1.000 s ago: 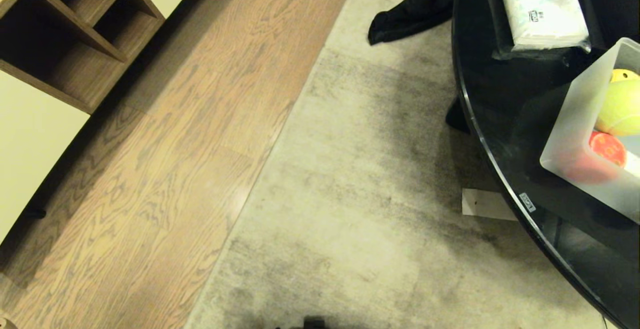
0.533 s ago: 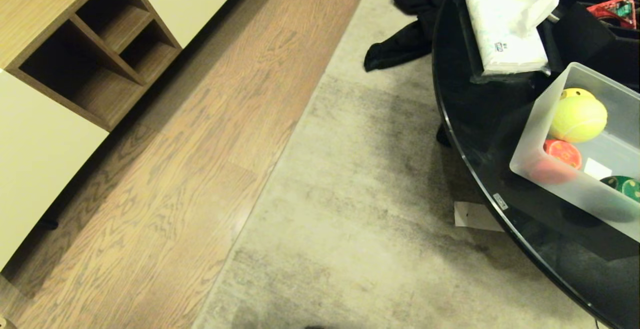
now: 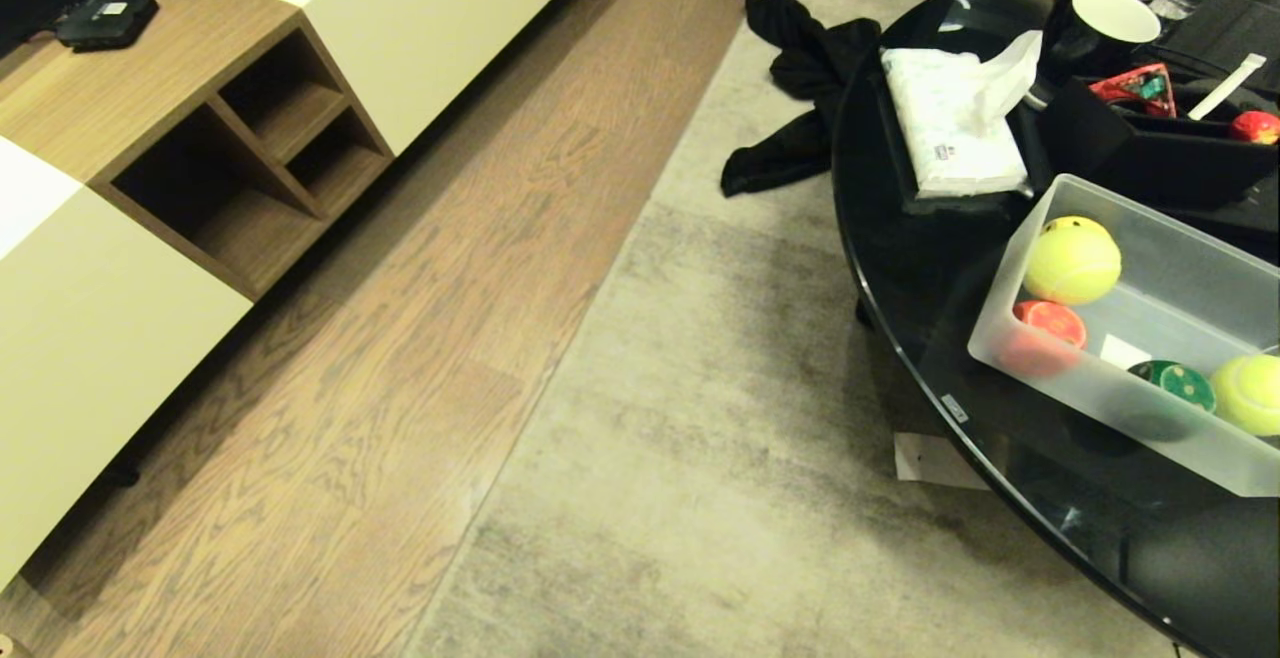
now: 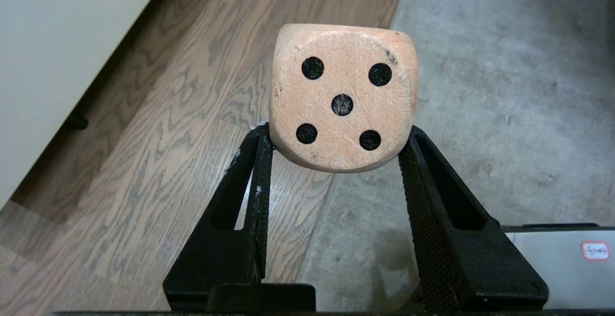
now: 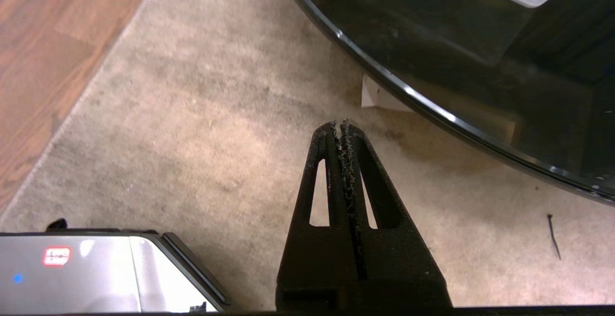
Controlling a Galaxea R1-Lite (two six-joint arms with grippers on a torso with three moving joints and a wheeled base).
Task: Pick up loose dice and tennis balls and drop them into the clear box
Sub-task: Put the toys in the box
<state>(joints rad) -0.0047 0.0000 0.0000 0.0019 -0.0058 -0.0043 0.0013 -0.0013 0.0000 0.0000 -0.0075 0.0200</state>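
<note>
A: Head view shows the black bench [image 3: 900,268] carrying the clear box [image 3: 1010,338] with two tennis balls [image 3: 1072,265]; neither arm appears.

B: Left wrist view shows the left gripper [image 4: 336,148], its jaws clamping the dice [image 4: 342,97], five-pip face toward the camera, above the floor. The right gripper [image 5: 342,126] has jaws pressed together, empty, beside the bench's rim.

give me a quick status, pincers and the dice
Left pincer shut on the dice, five pips showing, over the floor. Right pincer shut, empty. Clear box on the black table, lid off, nothing blocking.
</note>
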